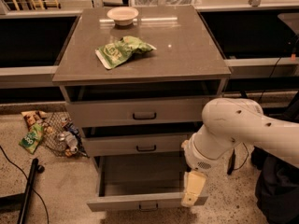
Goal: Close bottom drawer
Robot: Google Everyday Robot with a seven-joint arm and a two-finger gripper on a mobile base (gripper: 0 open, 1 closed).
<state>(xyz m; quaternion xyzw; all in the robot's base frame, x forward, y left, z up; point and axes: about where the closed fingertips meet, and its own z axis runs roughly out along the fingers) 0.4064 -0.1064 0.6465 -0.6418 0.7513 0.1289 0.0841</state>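
Note:
The bottom drawer (140,200) is pulled far out of the grey cabinet, its inside bare, with a small dark handle (148,206) at the centre of its front. The middle drawer (140,146) and top drawer (140,113) stand slightly open above it. My white arm (233,129) reaches in from the right. My gripper (192,189) hangs down at the right end of the bottom drawer's front, over its right front corner.
On the cabinet top (187,50) lie a green snack bag (122,50) and a white bowl (123,15). A wire basket (58,136) and snack packets (32,136) sit on the floor at left. A dark pole (28,190) lies at the lower left.

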